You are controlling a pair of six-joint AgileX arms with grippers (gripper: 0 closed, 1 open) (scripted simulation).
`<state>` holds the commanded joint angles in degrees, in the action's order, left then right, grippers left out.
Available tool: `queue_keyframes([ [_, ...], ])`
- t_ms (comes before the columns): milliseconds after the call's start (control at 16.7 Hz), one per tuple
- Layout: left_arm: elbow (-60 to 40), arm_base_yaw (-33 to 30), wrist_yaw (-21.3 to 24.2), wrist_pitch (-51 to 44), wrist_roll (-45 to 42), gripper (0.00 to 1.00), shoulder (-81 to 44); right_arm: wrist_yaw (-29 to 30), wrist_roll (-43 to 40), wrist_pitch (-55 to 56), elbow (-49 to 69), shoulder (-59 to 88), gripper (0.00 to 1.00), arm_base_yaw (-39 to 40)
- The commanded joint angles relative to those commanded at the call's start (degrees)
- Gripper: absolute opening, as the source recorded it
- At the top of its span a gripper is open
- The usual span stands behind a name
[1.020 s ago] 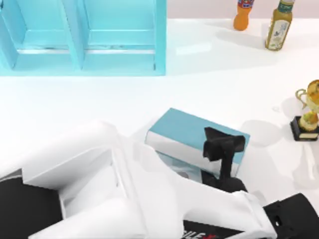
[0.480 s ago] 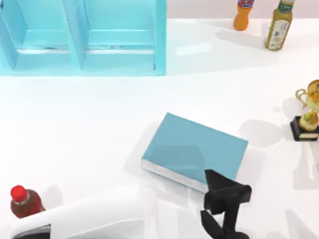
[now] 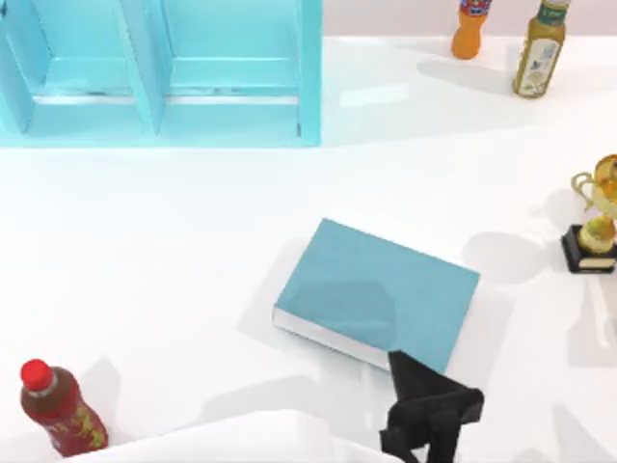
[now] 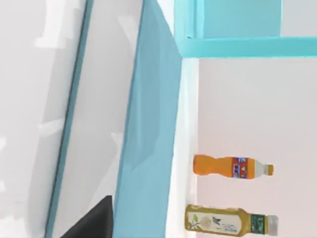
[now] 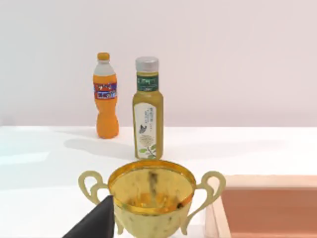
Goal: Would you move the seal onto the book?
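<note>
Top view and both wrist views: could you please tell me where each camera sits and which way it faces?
Top view: above the table, looking down on the book, shelf unit and trophy; the left gripper and its white arm show at the near edge.
Left wrist view: on the left wrist, rolled sideways, facing the shelf unit; a dark gripper part shows.
Right wrist view: on the right wrist, level, facing the trophy; a dark part of the right gripper shows.
Shared: the orange bottle and green-labelled bottle appear in all three.

The book [image 3: 378,292] has a smooth matt cover, the worktop [image 3: 174,241] is glossy white, and the trophy [image 5: 152,203] shines like polished metal.
</note>
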<state>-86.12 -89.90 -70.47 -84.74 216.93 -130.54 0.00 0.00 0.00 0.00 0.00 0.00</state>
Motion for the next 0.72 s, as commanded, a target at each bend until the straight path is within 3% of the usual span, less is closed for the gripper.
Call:
queue_keyframes([
  [420, 0.74, 1.64, 0.88, 1.41, -3.20, 1.00, 2.21, 0.00, 0.00, 0.00, 0.00, 0.00, 1.00, 0.00],
  [720, 5.20, 8.61, 5.84, 8.56, -20.88, 1.00, 13.69, 0.00, 0.00, 0.00, 0.00, 0.00, 1.00, 0.00],
])
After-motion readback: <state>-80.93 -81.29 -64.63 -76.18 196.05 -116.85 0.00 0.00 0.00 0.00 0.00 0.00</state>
